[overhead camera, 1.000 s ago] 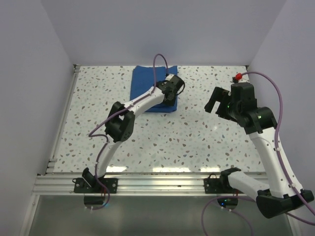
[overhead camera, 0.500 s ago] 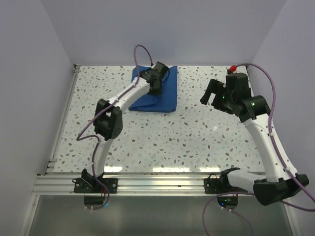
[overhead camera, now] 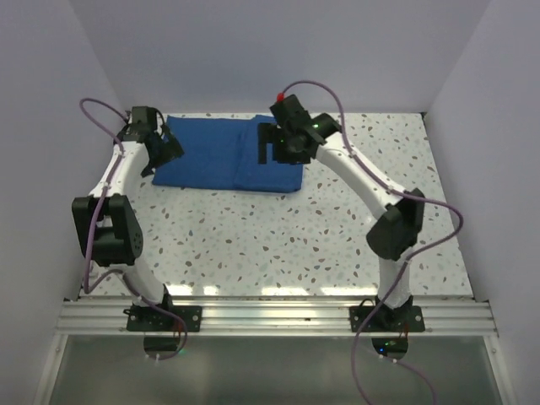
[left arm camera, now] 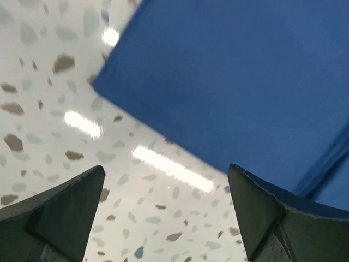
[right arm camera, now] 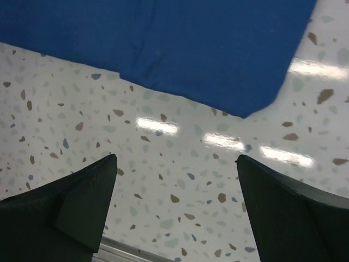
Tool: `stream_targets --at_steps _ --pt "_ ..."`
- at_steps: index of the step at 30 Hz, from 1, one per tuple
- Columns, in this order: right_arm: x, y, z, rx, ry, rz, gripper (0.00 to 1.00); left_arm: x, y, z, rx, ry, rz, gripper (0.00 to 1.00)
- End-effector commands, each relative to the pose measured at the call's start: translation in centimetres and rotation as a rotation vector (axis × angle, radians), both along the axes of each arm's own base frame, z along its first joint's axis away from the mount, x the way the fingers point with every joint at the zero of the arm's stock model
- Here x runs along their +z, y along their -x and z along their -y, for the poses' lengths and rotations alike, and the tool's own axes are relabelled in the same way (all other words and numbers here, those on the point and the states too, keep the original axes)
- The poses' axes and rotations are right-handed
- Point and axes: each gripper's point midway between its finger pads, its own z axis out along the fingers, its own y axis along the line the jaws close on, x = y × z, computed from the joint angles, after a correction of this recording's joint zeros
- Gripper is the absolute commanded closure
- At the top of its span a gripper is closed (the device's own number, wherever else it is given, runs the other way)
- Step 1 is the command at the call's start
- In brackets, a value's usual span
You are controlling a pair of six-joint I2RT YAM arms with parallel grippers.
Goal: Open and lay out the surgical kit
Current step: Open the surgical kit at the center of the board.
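The cloth [overhead camera: 219, 156] was a smooth, matte royal-blue rectangle, wider than deep. It lay flat on the far part of the speckled, glossy tabletop [overhead camera: 278, 236], close to the back wall [overhead camera: 278, 51]. A straight fold [overhead camera: 253, 156] ran front to back through its right part. From my left wrist, the same fold [left arm camera: 322, 158] showed at the right of the blue. Its edges looked crisp and its corners nearly square.

My left hand [overhead camera: 164, 152] hung at the cloth's left end, its dark wedge fingers spread wide [left arm camera: 166, 218] with nothing between them. They framed bare tabletop [left arm camera: 49, 109] and a corner of the cloth [left arm camera: 245, 76].

My right hand [overhead camera: 268, 152] hung over the cloth's right part, also spread and empty [right arm camera: 174, 213]. Beyond the fingers lay the cloth's edge and a corner [right arm camera: 191, 49], with the bare stone-patterned surface [right arm camera: 180, 174] beneath.

Neither hand touched the fabric.

A broad stretch of tabletop lay open between the cloth's near edge and the metal rail [overhead camera: 278, 312]. Pale side walls [overhead camera: 51, 126] closed in left and right, the left one just beside my left arm.
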Motion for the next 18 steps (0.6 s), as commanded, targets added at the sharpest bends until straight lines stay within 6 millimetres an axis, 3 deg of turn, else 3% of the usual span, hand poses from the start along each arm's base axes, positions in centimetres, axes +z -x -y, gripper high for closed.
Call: stream_targets --at_steps 1,2,3,5,7,9,10,14,18 --pt "-2.0 -0.7 -4.1 0.024 0.012 -0.024 0.04 -5.4 2.7 1.5 -0.053 0.065 -0.138 0.00" --pt "-1.3 -1.0 -5.7 0.039 -0.017 -0.003 0.04 -6.8 4.0 1.8 -0.060 0.080 -0.175 0.00" --pt "-3.9 -1.7 -7.0 0.037 -0.002 -0.037 0.04 -6.8 4.4 2.0 -0.068 0.088 -0.169 0.00" --pt "-3.6 -2.4 -9.2 0.050 -0.042 -0.016 0.04 -7.9 5.6 2.4 -0.084 0.100 -0.179 0.00" --pt "-6.4 -3.4 -10.6 0.029 -0.051 -0.042 0.04 -7.8 5.8 2.3 -0.102 0.086 -0.164 0.00" --pt "-7.4 -4.4 -11.7 0.008 -0.082 -0.036 0.04 -8.5 6.1 2.3 -0.112 0.079 -0.181 0.00" --pt "-9.0 -4.7 -12.1 0.003 -0.072 -0.046 0.04 -8.8 6.0 2.2 -0.116 0.076 -0.185 0.00" --pt "-12.2 -5.8 -13.4 -0.013 -0.043 -0.033 0.04 -9.9 5.8 2.5 -0.117 0.097 -0.202 0.00" --pt "-15.2 -7.1 -13.9 -0.059 -0.026 -0.017 0.06 -10.5 5.7 2.9 -0.105 0.126 -0.196 0.00"
